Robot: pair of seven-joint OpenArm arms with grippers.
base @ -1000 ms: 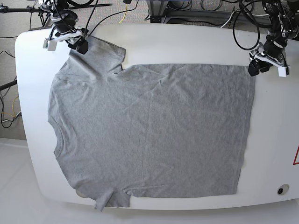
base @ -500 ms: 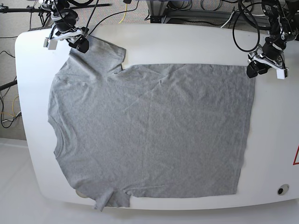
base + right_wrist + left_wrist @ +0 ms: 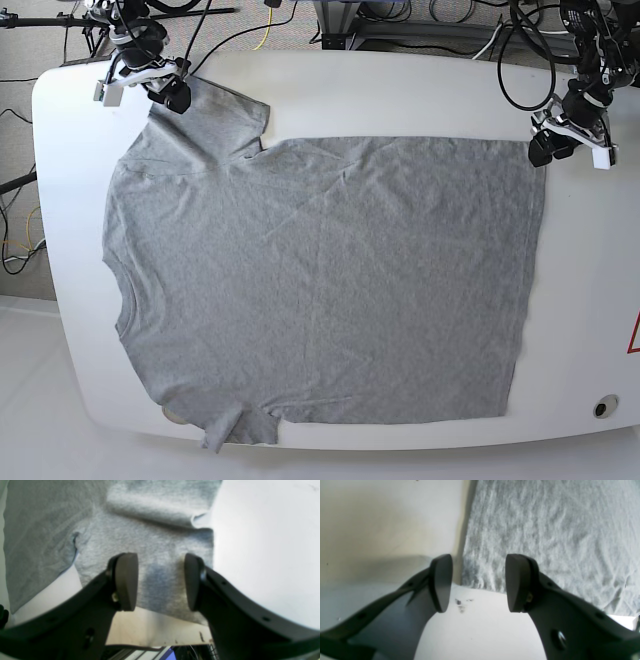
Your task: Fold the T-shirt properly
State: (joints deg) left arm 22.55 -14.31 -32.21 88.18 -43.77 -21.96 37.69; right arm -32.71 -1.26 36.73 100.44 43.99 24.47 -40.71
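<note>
shirt spot: the T-shirt (image 3: 320,280) is spread flat on the white table (image 3: 400,90), covering most of it. Neck hole sits at the left edge of the base view, hem runs down the right side.
long axis: collar to hem goes left to right across the base frame, so the shirt lies sideways to the rig.
right gripper: the right gripper (image 3: 150,85) is at the upper left of the base view, right over the far sleeve (image 3: 155,545). In its wrist view the jaws stand apart with sleeve fabric showing between them, nothing pinched. Released, looks like.
left gripper: the left gripper (image 3: 570,140) is at the upper right, just beside the far hem corner (image 3: 475,580). Wrist view has that corner sitting in the gap between the spread pads, edge running up the frame. Also released, not grasping anything.
who's nearer: pretty even honestly, each arm hangs by its own far corner. Cloth lies toward the bottom of the base frame from both.
likely next: probably both drop and pinch the far edge, then carry it toward the near edge.
writing: shirt is plain, no print. A red mark (image 3: 634,335) is cut off at the right edge, can't read it.
</note>
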